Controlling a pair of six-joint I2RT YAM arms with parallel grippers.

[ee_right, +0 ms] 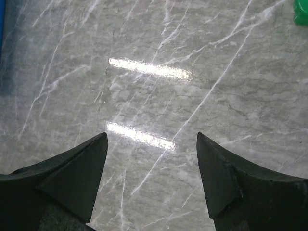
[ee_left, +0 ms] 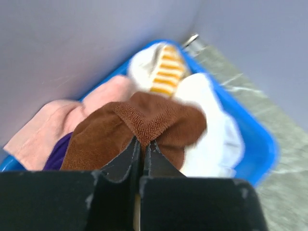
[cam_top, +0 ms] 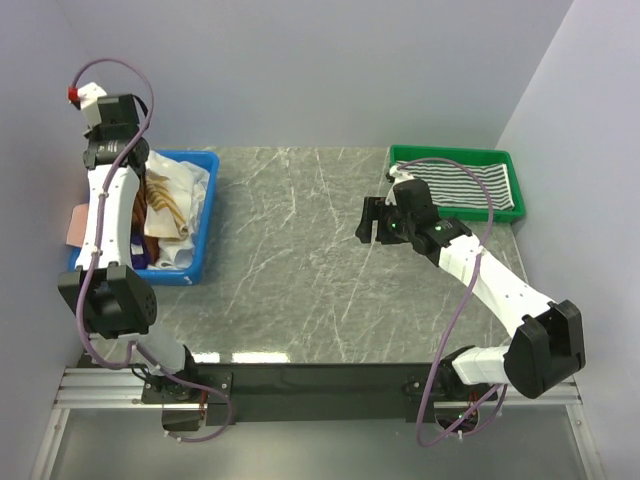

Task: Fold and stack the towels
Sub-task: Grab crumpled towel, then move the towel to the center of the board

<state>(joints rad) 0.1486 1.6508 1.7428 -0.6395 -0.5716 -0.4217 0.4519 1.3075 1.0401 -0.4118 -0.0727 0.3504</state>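
A heap of towels fills the blue bin (ee_left: 262,144) at the table's left. On top lies a brown towel (ee_left: 163,120), and my left gripper (ee_left: 143,143) is shut on a raised fold of it. Around it lie a pink towel (ee_left: 53,125), a yellow-white striped towel (ee_left: 166,74), a white towel (ee_left: 216,134) and a bit of purple towel (ee_left: 60,150). A grey-white striped towel (cam_top: 465,185) lies flat in the green tray (cam_top: 450,153). My right gripper (cam_top: 368,222) hovers open over bare marble (ee_right: 151,139), nothing between its fingers.
The blue bin (cam_top: 200,270) stands against the left wall, with the left arm (cam_top: 105,200) stretched over it. The green tray sits at the back right corner. The marble table (cam_top: 290,260) lies between them. Grey walls close in on the left, back and right.
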